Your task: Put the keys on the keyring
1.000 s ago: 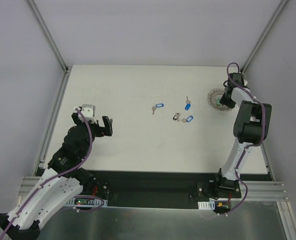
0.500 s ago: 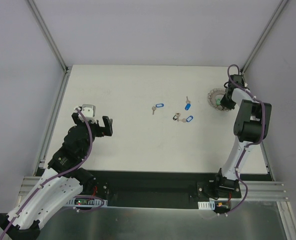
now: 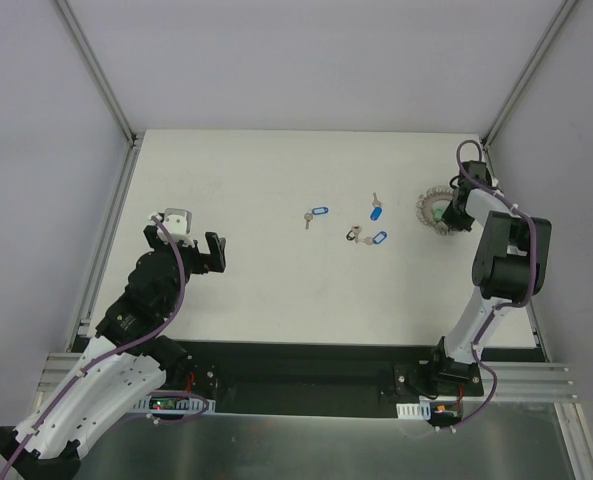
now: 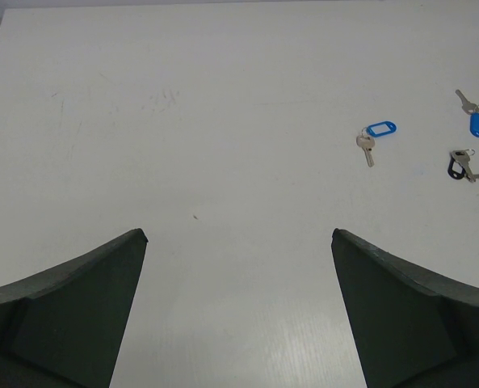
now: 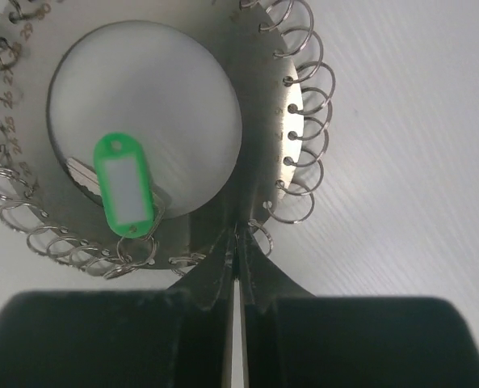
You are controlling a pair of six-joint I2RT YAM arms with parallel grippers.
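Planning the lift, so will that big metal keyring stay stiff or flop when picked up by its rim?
The keyring looks like flat sheet metal, so it probably stays stiff. Its wire loops and the green tag look loose and will likely swing. Pinched at the rim by the right end effector, it may pivot.

left gripper (image 4: 237, 236): jaws wide apart, above the white table (image 4: 182, 121)
blue-tagged key (image 4: 381, 128): flat, right of centre
second blue-tagged key (image 4: 476, 124): near right edge
dark-tagged key (image 4: 457, 166): just below that one, apart
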